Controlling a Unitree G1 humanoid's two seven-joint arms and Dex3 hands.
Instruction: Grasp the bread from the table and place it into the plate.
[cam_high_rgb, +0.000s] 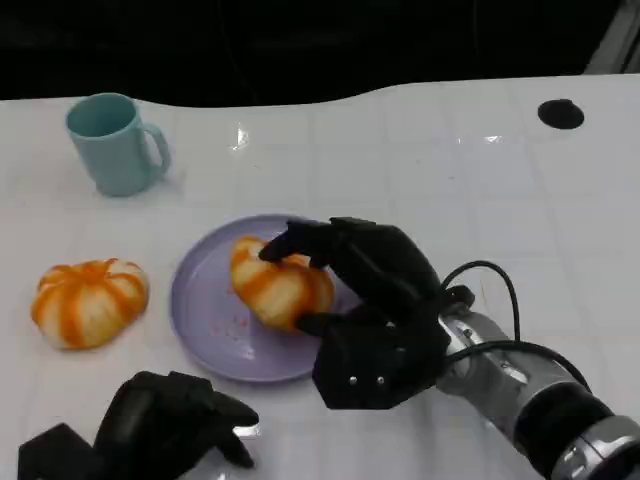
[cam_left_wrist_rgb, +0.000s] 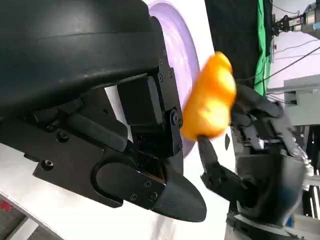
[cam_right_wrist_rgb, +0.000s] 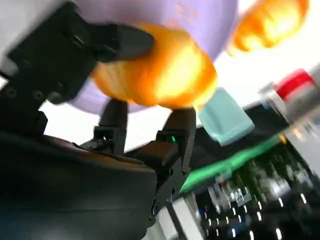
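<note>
Two orange-and-white striped loaves are in sight; the bread (cam_high_rgb: 278, 283) that matters is over the lavender plate (cam_high_rgb: 205, 320) at the centre of the head view, gripped by the right hand (cam_high_rgb: 365, 300), whose fingers wrap its top and near side. Whether the loaf already rests on the plate or hangs just above it I cannot tell; the left wrist view suggests it stands a little off the plate's face. In the right wrist view the fingers (cam_right_wrist_rgb: 117, 42) close over the loaf from opposite sides.

It looks light and soft, a rounded bun with a matte crust that should not slip but would dent under a hard squeeze. A hold across the widest part, as now, seems the safest.

The plate has a low raised rim, so the loaf needs to settle well inside it, towards the centre, not on the near edge where the palm sits. Open tabletop lies at the right of the frame for drawing the arm back.

Further out, the second loaf (cam_high_rgb: 88, 301) lies on the table at middle left, apart from the plate. A teal mug (cam_high_rgb: 113, 143) stands at upper left. The left hand (cam_high_rgb: 170, 428) waits at lower left, fingers loosely curled, holding nothing.
</note>
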